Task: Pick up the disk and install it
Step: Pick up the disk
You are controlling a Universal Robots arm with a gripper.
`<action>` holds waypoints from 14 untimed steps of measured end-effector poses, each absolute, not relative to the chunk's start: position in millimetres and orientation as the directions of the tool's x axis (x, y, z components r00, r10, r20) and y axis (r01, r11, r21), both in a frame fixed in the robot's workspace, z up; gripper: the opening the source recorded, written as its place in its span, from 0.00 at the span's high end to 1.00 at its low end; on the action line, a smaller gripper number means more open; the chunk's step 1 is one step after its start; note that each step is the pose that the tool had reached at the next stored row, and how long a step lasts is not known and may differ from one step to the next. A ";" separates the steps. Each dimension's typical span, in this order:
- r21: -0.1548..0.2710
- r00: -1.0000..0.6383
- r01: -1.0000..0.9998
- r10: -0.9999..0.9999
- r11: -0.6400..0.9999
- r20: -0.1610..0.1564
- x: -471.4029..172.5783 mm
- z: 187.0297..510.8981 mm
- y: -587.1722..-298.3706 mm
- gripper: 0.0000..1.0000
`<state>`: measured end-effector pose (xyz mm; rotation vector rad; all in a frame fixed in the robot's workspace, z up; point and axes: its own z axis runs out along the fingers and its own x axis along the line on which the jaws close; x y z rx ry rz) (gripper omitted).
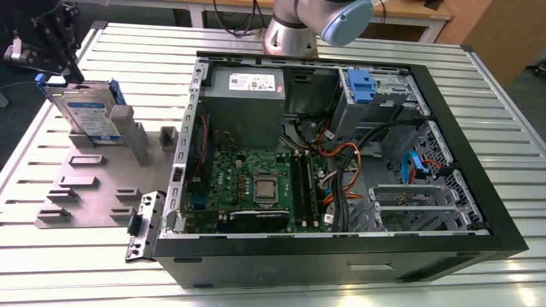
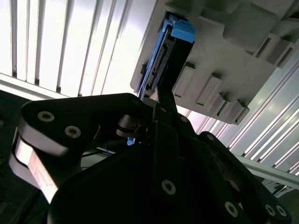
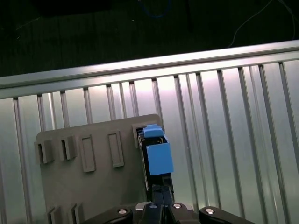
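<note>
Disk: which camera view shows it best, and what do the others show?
The exterior view: the disk stands on edge in the holder, its labelled face showing. Both wrist views see it edge-on: blue carrier end in the first, connector edge in the second.

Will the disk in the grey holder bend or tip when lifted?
Probably rigid: the disk looks like a metal slab in a blue frame, so likely heavy for its size. Standing on edge in the grey holder, it might tip if nudged sideways.
</note>
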<state>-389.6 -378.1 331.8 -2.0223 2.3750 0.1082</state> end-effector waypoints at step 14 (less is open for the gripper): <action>0.039 -0.138 -0.990 -0.989 0.136 -0.059 -389.7 329.3 -378.1 0.89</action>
